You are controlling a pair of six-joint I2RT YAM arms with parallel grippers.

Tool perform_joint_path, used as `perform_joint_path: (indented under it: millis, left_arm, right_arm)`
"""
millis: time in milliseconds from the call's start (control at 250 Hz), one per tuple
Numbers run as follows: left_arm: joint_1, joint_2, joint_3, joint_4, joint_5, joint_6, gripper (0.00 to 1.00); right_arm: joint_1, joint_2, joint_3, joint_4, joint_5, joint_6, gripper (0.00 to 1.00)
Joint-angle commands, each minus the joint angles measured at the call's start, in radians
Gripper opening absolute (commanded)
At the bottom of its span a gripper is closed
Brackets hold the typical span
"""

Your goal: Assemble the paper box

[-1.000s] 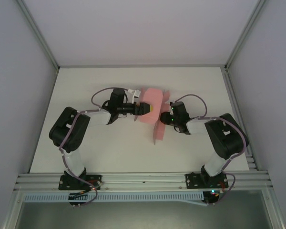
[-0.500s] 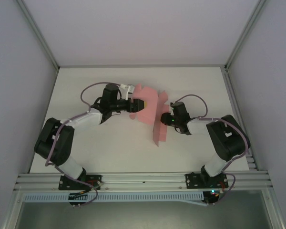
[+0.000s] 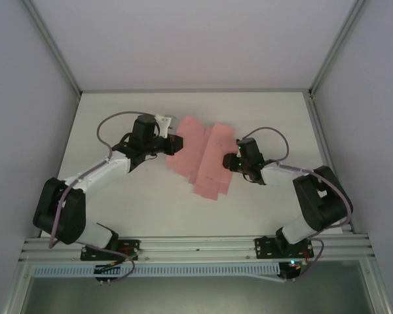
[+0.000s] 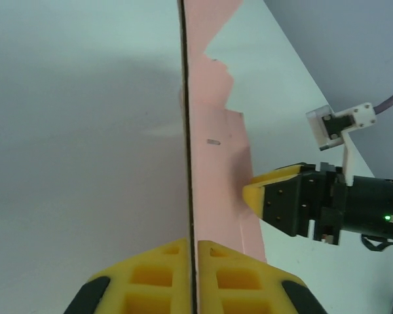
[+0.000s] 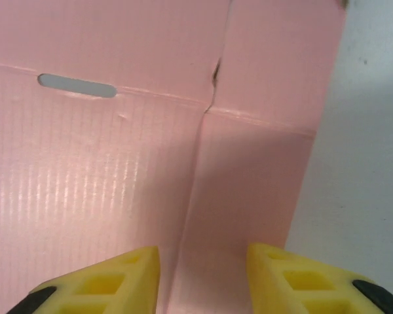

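- The paper box (image 3: 200, 157) was a flat die-cut sheet of pale pink card, flaps spread out, its left edge held up off the white tabletop (image 3: 118, 203) a little past its middle toward the far side.
- It sat between the two arms, the left arm (image 3: 98, 173) reaching in from the left and the right arm (image 3: 301, 183) from the right.
- The left jaws were pressed together on the sheet's left edge. In the left wrist view the card (image 4: 216, 163) ran edge-on straight between the two yellow fingers (image 4: 160, 268), with no gap on either side of it.
- That edge was raised off the tabletop.
- The right jaws stood apart at the sheet's right side. In the right wrist view the two yellow fingers (image 5: 128, 271) had a clear gap between them, and the pink card (image 5: 118, 170) lay beyond, seen face-on.
- One yellow fingertip (image 4: 265, 193) of the right jaws touched the face of the card in the left wrist view.
- The card had creases crossing near a small tear (image 5: 216, 72), and a narrow slot (image 5: 77, 85) was cut to the left of it.
- A purple cable (image 3: 118, 121) looped over the left arm's wrist.
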Motion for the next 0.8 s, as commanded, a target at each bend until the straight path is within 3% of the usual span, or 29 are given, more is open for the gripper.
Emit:
perform_joint_path:
  millis: [0,208,343,471,795]
  left_arm:
    - [0.002,-0.067,0.033,0.002,-0.001,0.076,0.0]
    - [0.002,-0.203,0.096,0.037,0.049,0.092,0.0]
    - [0.002,-0.309,0.116,0.095,0.098,0.078,0.0]
    - [0.002,-0.384,0.138,0.115,0.145,0.059,0.0]
    - [0.001,-0.464,0.133,0.206,0.241,-0.036,0.0]
  right_arm:
    - [0.002,-0.114,0.031,-0.045,-0.012,-0.013,0.49]
    - [-0.033,-0.363,-0.032,-0.023,-0.041,0.034,0.69]
    - [-0.116,-0.513,-0.134,0.103,-0.11,0.111,0.82]
    - [-0.213,-0.576,-0.226,0.33,-0.249,0.191,0.84]
    - [-0.219,-0.475,-0.23,0.805,-0.518,0.282,0.81]
